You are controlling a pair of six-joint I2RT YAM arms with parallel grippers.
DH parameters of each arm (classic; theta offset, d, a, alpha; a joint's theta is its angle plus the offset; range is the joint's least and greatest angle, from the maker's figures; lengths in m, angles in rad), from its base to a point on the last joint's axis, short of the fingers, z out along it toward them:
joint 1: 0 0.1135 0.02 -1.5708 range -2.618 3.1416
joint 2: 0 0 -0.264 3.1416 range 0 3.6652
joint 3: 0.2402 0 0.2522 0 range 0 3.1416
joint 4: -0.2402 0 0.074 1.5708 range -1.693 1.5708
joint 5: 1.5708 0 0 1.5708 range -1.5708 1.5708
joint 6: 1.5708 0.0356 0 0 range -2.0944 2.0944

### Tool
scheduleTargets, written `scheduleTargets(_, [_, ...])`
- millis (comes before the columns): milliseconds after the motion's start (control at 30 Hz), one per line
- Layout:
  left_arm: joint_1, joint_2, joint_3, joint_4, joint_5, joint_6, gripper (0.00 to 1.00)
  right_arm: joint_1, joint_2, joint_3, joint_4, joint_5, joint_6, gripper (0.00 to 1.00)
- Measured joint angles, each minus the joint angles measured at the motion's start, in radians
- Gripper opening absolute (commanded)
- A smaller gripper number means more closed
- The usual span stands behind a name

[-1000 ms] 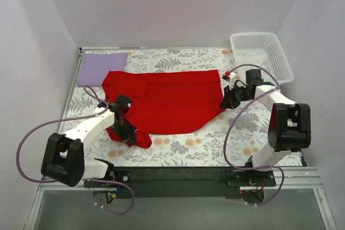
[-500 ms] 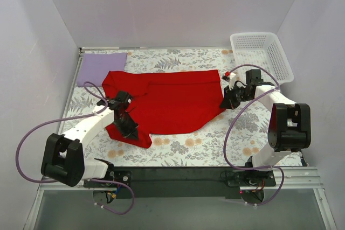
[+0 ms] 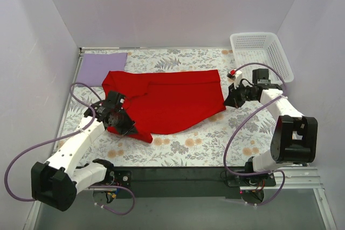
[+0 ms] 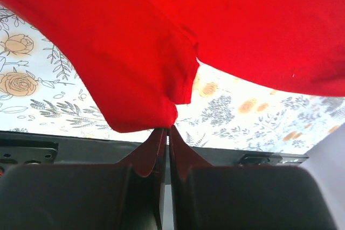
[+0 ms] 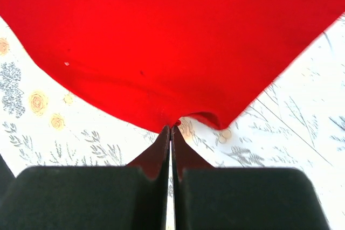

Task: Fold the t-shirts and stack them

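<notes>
A red t-shirt (image 3: pixel 172 100) lies spread across the middle of the floral table. My left gripper (image 3: pixel 123 124) is shut on its near left sleeve and lifts that part; the left wrist view shows the red t-shirt (image 4: pixel 161 41) hanging from my left gripper (image 4: pixel 168 129). My right gripper (image 3: pixel 230 100) is shut on the shirt's right edge; the right wrist view shows the red t-shirt (image 5: pixel 172 36) pinched at my right gripper (image 5: pixel 171 127). A folded lavender cloth (image 3: pixel 101 67) lies at the far left corner.
A white mesh basket (image 3: pixel 261 55) stands at the far right corner. Pale grey walls close in the table on three sides. The black mounting rail (image 3: pixel 183 175) runs along the near edge.
My left gripper has risen with the sleeve in it. My right gripper has risen a little, drawing the shirt's right edge with it.
</notes>
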Motion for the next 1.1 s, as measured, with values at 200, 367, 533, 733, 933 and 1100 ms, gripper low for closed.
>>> scheduleTargets(200, [0.000,-0.078,0.028,-0.010,-0.024,-0.008,0.00,-0.012,-0.073,-0.025,-0.001,0.021,0.000,0.01])
scheduleTargets(367, [0.000,-0.095,0.093,-0.011,-0.055,-0.010,0.00,-0.011,-0.100,-0.029,-0.005,0.039,0.000,0.01])
scheduleTargets(533, [0.002,-0.108,0.119,-0.011,-0.090,-0.018,0.00,-0.011,-0.123,-0.029,-0.005,0.056,0.002,0.01])
scheduleTargets(733, [0.014,-0.108,0.141,-0.005,-0.143,-0.019,0.00,-0.013,-0.126,-0.026,-0.006,0.087,0.008,0.01])
scheduleTargets(933, [0.056,-0.078,0.184,0.021,-0.166,-0.010,0.00,-0.020,-0.125,0.000,-0.005,0.107,0.022,0.01])
scheduleTargets(1100, [0.077,-0.027,0.233,0.042,-0.177,0.002,0.00,-0.030,-0.105,0.016,0.003,0.118,0.040,0.01])
